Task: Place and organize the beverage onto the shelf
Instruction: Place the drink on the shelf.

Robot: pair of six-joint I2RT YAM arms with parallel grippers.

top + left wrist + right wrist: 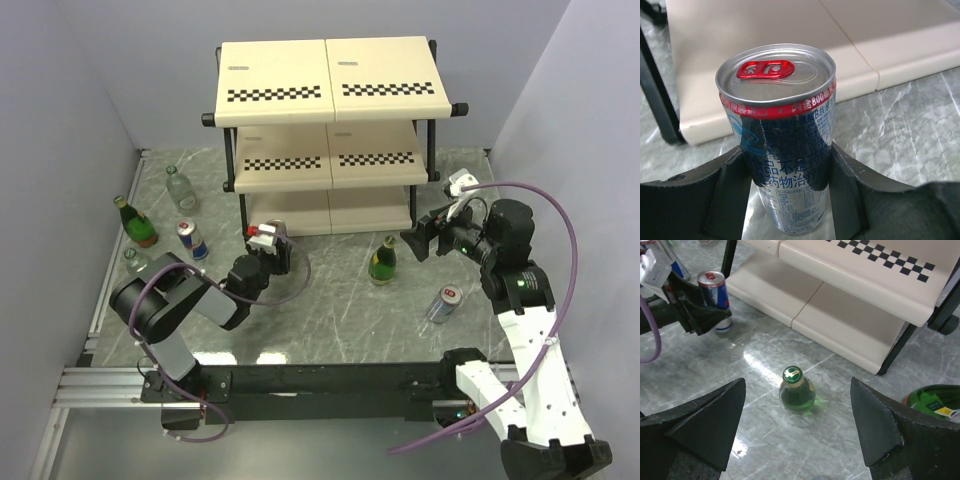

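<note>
Silver-and-blue with a red pull tab, the can [777, 135] stands upright, clamped between the fingers [725, 200] of your left gripper [268, 244], just in front of the lowest board of the shelf [330, 90] and near its front left leg. Your right gripper [797, 384] hangs off the shelf's front right corner with its jaws spread wide and nothing in them. A small green bottle [797, 395] stands on the marble table [330, 310] before the shelf's right half, and another can [444, 303] stands upright farther out from the shelf.
</note>
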